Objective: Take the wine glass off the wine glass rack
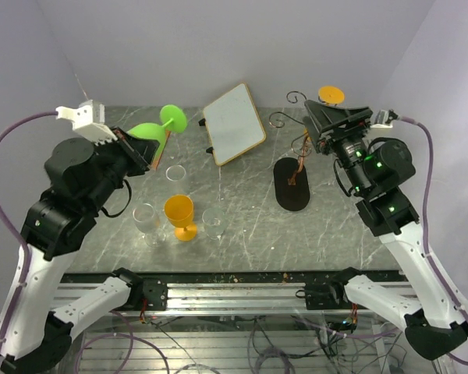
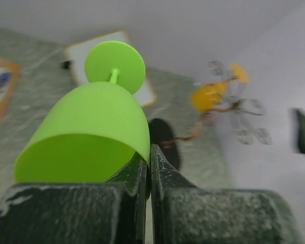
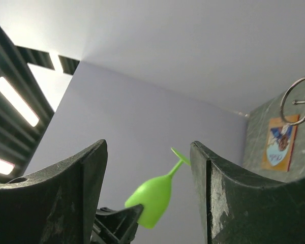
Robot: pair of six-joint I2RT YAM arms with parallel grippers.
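One lime-green plastic wine glass (image 1: 150, 132) is off the rack and held in the air over the left part of the table, tipped on its side with its round foot pointing toward the back wall. The left gripper (image 1: 151, 153) is clamped on the bowl's rim, its dark fingers (image 2: 137, 175) pressed nearly together with the thin green wall pinched between them. The thin copper-brown wire glass rack (image 1: 291, 187), with curled arms and a flat black oval base, stands well apart on the right side. An orange glass (image 1: 331, 95) hangs at its top. The right gripper (image 1: 316, 117) hovers just beside the rack's upper arms, fingers (image 3: 66, 193) spread wide with nothing between them. A wood-framed whiteboard (image 1: 234, 123) lies between the two arms. An orange goblet (image 1: 179, 216) and several clear glasses (image 1: 146, 218) stand on the grey marbled table (image 1: 335, 234).
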